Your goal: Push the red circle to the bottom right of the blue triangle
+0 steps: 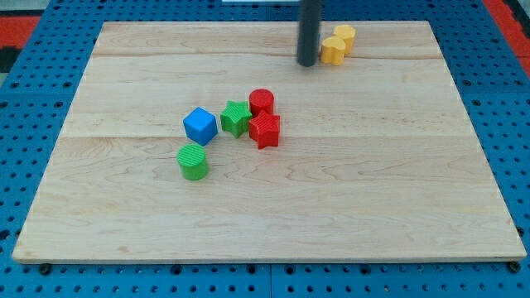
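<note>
Handless, my tip point(307, 62) stands near yellow blocks point(334, 50); pushing the red circle point(262, 101) risks dragging the adjoining red star point(265, 131).

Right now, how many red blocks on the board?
2. The red circle sits in the central cluster, right of the green star. The red star sits just below it, touching. My tip is up near the yellow blocks; a blue block is mostly hidden behind my tool.

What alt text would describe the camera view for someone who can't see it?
My tip rests near the wooden board's top edge, just left of two yellow blocks. Mid-board cluster: red cylinder, red star block, green star block, blue cube-like block, green cylinder.
</note>
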Controlling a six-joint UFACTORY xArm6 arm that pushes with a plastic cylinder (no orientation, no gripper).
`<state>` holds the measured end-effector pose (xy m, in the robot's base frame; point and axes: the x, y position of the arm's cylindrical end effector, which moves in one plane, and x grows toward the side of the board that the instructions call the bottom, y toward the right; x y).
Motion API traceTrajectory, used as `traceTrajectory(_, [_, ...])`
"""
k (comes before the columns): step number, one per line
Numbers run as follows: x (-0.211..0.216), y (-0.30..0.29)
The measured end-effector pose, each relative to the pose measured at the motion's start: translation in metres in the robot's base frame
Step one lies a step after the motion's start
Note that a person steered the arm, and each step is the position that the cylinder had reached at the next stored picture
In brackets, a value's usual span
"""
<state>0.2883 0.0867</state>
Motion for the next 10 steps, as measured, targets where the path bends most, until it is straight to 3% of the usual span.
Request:
traceTrajectory(1, [0.011,0.027])
traceTrajectory(3, [0.141,-0.02])
traceTrajectory(4, [0.135,-0.098])
traceTrajectory(5, [0.101,-0.133])
traceTrajectory(7, [0.07,-0.111])
traceTrajectory(10, [0.004,-0.002])
